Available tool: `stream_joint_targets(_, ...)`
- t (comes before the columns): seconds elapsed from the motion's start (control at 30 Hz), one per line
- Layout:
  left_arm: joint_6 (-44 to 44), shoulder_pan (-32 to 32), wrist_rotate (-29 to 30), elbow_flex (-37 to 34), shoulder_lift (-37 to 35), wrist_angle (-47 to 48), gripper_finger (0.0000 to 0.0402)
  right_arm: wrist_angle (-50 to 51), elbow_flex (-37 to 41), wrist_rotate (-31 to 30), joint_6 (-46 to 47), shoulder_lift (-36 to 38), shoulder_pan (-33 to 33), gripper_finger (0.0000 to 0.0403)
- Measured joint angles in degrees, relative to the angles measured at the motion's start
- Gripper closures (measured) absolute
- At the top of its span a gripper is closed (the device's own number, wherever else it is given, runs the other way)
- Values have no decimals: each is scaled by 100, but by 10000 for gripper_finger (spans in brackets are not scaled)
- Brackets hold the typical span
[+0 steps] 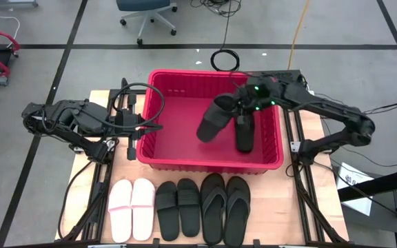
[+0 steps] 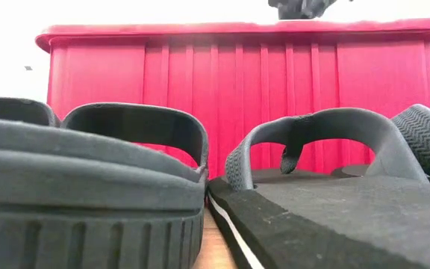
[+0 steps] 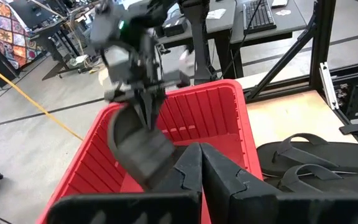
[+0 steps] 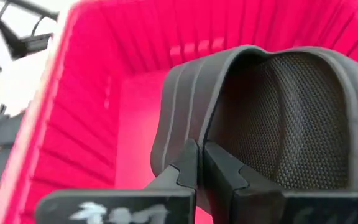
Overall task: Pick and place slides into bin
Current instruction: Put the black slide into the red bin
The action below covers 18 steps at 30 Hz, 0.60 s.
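**Black slide held over the red bin**

Right gripper (image 1: 240, 105) above the middle of the bin (image 1: 158, 148), clenched on the strap of a black wide-strap slide (image 1: 214, 118); slide hanging tilted, toe end down toward the bin floor. From the right wrist, fingers (image 4: 188, 163) pinching the strap edge, mesh lining of the strap facing the camera. From the left wrist, same slide (image 3: 138, 146) dangling below the right gripper (image 3: 146, 107) inside the red walls.

Second black wide-strap slide (image 1: 245, 133) already lying on the bin floor, just beside the held one, toward the right wall.

Bin at the far middle of the table, ribbed front wall (image 2: 237, 104) filling the low view.

Six slides in a row along the near edge of the table: pale pink pair (image 1: 132, 209) at the left, black wide-strap pair (image 1: 178, 208) in the middle, black flip-flop pair (image 1: 225, 209) at the right.

Left gripper (image 1: 138, 123) waiting at the left wall of the bin, reaching over it, fingers (image 3: 190, 174) pressed together and holding nothing.
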<state>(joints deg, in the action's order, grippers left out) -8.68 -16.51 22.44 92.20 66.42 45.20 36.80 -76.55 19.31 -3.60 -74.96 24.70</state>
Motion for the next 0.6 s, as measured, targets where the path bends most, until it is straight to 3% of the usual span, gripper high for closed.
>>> stream_joint_targets(0.3,-1,-2,0,-2,1,8,398,700,2,1475,-1250,-506,962,401)
stream_joint_targets(0.6,-3,-1,0,-2,2,184,396,1753,2,1493,-2684,-684,1434,402)
